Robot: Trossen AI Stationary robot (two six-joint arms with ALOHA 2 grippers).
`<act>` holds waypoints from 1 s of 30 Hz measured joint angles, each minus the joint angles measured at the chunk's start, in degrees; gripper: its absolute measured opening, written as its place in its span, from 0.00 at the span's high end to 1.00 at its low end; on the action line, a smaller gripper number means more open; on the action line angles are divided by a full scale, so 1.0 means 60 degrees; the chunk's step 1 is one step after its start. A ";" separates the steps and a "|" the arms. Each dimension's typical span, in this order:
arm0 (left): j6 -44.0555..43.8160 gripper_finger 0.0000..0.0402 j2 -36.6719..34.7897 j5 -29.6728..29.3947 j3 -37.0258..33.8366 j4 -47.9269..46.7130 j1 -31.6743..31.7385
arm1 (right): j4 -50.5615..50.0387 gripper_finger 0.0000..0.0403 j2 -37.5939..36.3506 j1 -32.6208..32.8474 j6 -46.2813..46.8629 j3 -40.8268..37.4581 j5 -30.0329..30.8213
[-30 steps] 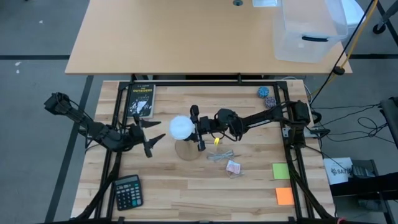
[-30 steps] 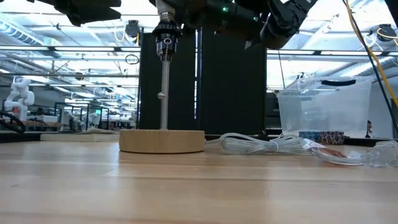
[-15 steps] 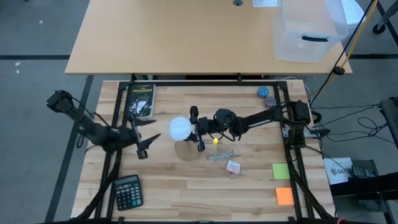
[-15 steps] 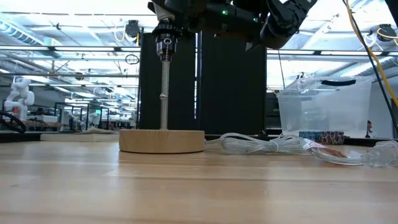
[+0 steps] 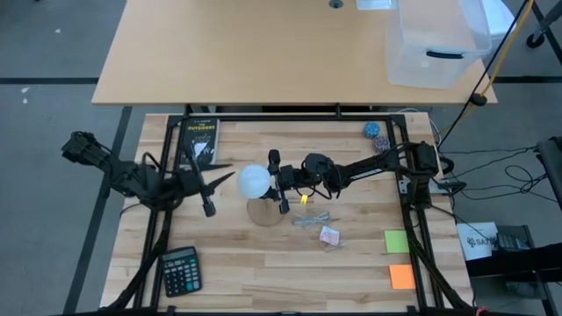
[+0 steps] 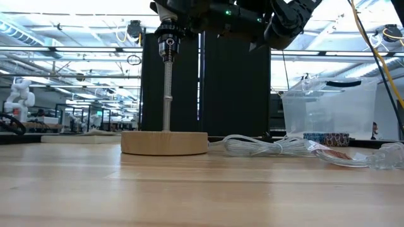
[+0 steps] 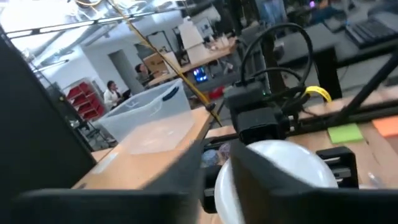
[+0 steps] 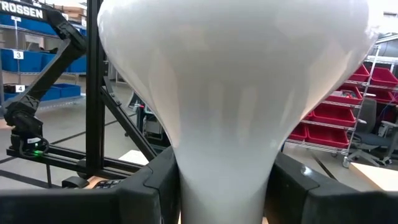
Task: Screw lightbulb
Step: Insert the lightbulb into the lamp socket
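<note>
View from above and from table height. A clear plastic bin (image 5: 436, 39) with a dark handle on its lid stands on the far tan desk (image 5: 263, 53); its contents cannot be made out. On the slatted wooden table (image 5: 263, 263) lie a dark book (image 5: 199, 140) whose cover carries the title "The Outsiders", a calculator (image 5: 181, 270), two patterned balls (image 5: 377, 135), a green note (image 5: 397, 241), an orange note (image 5: 401, 277) and a coiled clear cord (image 5: 313, 219). The right wrist view shows "ROSSEN" in white on a distant arm, and blue and red storage bins on shelves.

The lightbulb (image 5: 255, 180) sits above the round wooden base (image 6: 165, 142), on top of a thin metal stem (image 6: 168, 94). The right gripper (image 5: 278, 182) is clamped on the bulb's narrow neck, one finger at each side. The left gripper (image 5: 213, 186) hovers just beside the bulb, its fingers nearly closed and holding nothing.

Beyond the table lies an open workshop with ceiling lights, benches and black frames; a person sits far off in the left wrist view.
</note>
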 joint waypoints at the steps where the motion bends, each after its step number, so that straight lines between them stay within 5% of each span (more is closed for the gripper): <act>1: 0.0034 0.93 0.0115 0.0093 0.0242 -0.0233 0.0026 | 0.0000 0.60 0.0000 0.0000 0.0003 0.0000 -0.0003; 8: -0.1013 0.99 0.0833 0.0958 0.1477 -0.1997 0.0572 | 0.0001 0.60 0.0000 0.0004 0.0025 -0.0003 0.0000; 23: -0.3185 1.00 0.1179 0.3641 0.1517 -0.3582 0.2235 | 0.0008 0.60 0.0000 0.0007 0.0032 -0.0007 0.0068; 30: -0.3375 1.00 0.1208 0.4122 0.1521 -0.3705 0.2435 | 0.0022 0.60 0.0000 0.0010 0.0032 -0.0014 0.0073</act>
